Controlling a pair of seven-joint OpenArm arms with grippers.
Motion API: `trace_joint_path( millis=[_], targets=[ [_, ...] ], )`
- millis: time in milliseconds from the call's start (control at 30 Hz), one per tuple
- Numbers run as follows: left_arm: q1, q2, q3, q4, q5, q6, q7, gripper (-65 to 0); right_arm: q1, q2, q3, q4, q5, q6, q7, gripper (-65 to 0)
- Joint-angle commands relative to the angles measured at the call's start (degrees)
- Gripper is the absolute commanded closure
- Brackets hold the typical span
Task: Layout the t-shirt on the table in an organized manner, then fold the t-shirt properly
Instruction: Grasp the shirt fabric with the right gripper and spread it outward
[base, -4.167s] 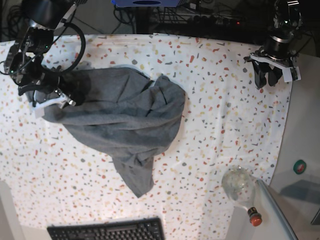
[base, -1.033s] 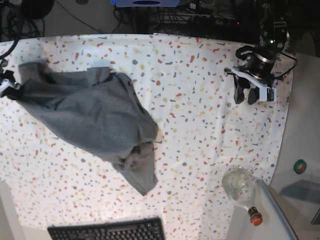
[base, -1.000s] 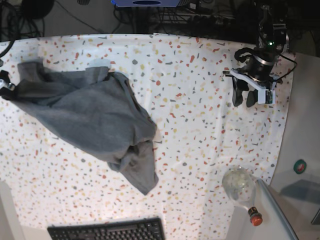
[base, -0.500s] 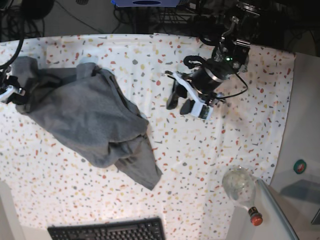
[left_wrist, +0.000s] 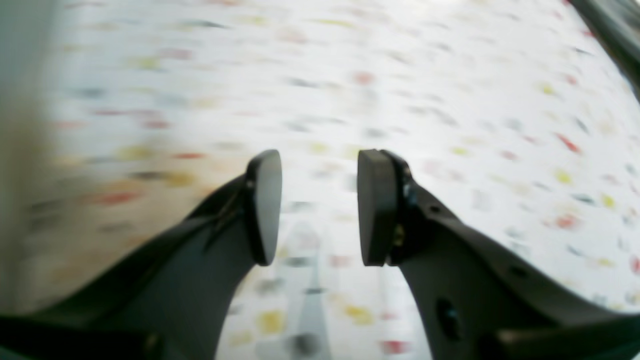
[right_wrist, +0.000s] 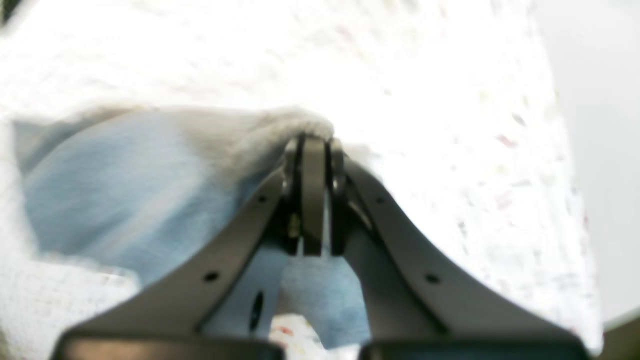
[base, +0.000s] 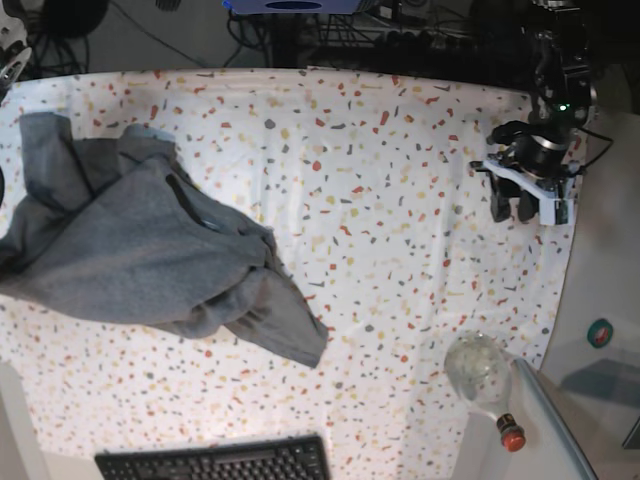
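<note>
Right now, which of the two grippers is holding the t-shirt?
The right gripper: its jaws are shut on a fold of the t-shirt. The left gripper is open over the bare table, with nothing between its jaws.

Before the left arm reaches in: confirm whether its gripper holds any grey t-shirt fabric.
No: the left gripper is open, only the speckled white table showing between its pads.

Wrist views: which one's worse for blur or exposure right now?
Right wrist is worse: the table is blown out to near white, and the t-shirt is smeared with a bluish cast around the shut right claw. Left wrist: motion-streaked flecks, but the open left claw is fairly sharp. Base is sharp and evenly lit.
</note>
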Motion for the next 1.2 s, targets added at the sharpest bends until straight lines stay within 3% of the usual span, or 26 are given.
trace_joint_path(
  millis=[0, 33, 133, 167, 233, 333, 433, 500, 600, 733, 833, 1167],
  targets=[
    [0.86, -0.57, -2.63, 0.94, -0.37, 0.05, -1.27, -23.4, 1.35, 1.23, -0.44, 0.49, -0.05, 0.36, 0.62, 0.0],
    [1.74, -0.57, -5.27, 0.85, -0.37, 0.05, -1.27, -23.4, 0.82, 1.23, -0.79, 1.19, -0.58, 0.36, 0.62, -2.7],
    [3.5, -0.65, -10.19, 0.94, -0.37, -0.12, -1.36, -23.4, -5.51, 0.88, -1.05, 9.81, 0.48, 0.45, 1.06, -27.9],
    [3.94, -0.74, -10.98, 0.94, -0.37, -1.0, -1.36, -23.4, -9.02, 0.26, -1.49, 15.08, 1.36, 0.53, 1.14, -29.9],
    [4.38, -0.74, -12.13, 0.94, -0.37, -4.25, -1.36, -23.4, -16.41, -0.8, -5.36, 25.89, 2.32, 0.53, 2.9, -28.5],
    [4.38, -0.21, -13.36, 0.94, -0.37, -9.18, -1.09, -23.4, -27.22, -0.97, -18.72, 37.32, -1.37, 0.89, 9.67, -28.5],
    [4.11, 1.02, -13.18, 1.02, -0.37, -10.41, -1.09, -23.4, -31.09, -1.06, -32.0, 38.55, -12.27, 0.71, 17.14, -28.5],
    [4.03, 1.28, -13.18, 1.02, -0.37, -10.41, -1.09, -23.4, -31.27, -1.85, -40.61, 36.97, -23.17, 0.62, 19.96, -28.5],
    [4.03, 1.28, -13.18, 1.11, -0.37, -10.41, -1.09, -23.4, -30.65, -5.81, -49.58, 32.84, -39.35, 0.53, 21.63, -28.5],
    [4.03, 1.28, -13.18, 0.94, -0.37, -10.41, -1.27, -23.4, -30.47, -11.43, -53.01, 26.68, -54.73, 0.62, 24.26, -28.7],
    [4.11, 1.28, -13.45, 0.32, -0.37, -10.41, -1.27, -23.4, -31.62, -14.95, -54.24, 25.01, -60.97, 0.8, 25.85, -31.8],
    [4.11, 1.19, -13.53, -1.0, -0.37, -10.41, -1.36, -23.4, -32.06, -16.71, -56.87, 25.45, -61.77, 0.8, 22.59, -34.1]
  ],
)
